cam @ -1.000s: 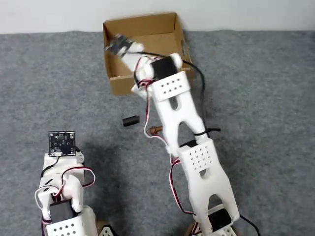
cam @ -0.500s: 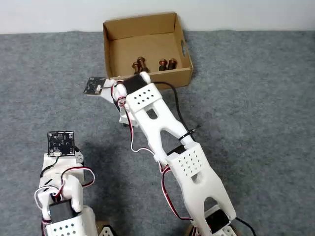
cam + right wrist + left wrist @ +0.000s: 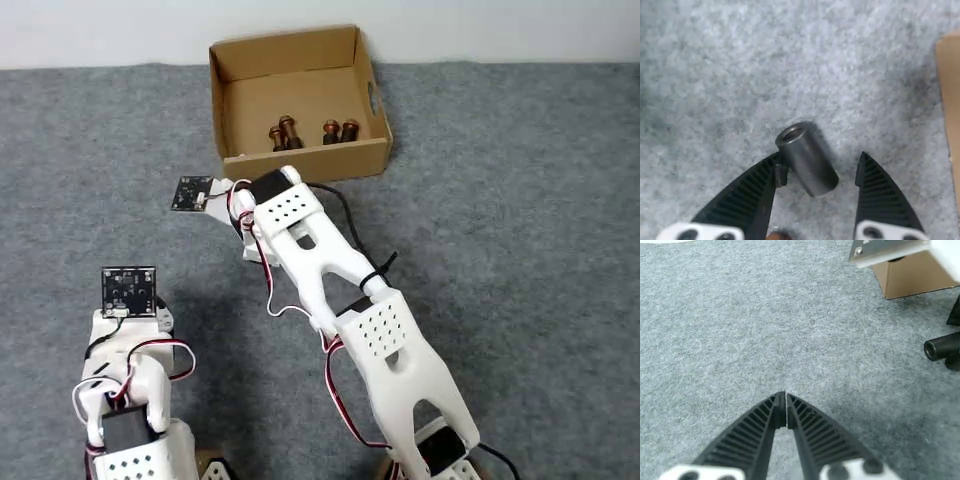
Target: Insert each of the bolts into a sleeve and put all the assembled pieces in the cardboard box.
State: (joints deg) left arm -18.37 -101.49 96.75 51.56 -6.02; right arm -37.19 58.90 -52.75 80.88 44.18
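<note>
Bolts (image 3: 285,131) in cardboard box (image 3: 300,161) at rear; sleeve (image 3: 806,161) on carpet (image 3: 520,250) btwn right gripper (image 3: 820,160) jaws, near box front.

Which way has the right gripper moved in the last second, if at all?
Yes. The right gripper pulled back from over the cardboard box toward the arm bases, to just in front of its near wall, open around the sleeve.

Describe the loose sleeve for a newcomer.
From the cardboard box, drop to the grey felt before its front wall. The sleeve lies there on its side between the right gripper's open fingers: a dark hollow tube, boltless, unlike the assembled pieces in the box.
</note>
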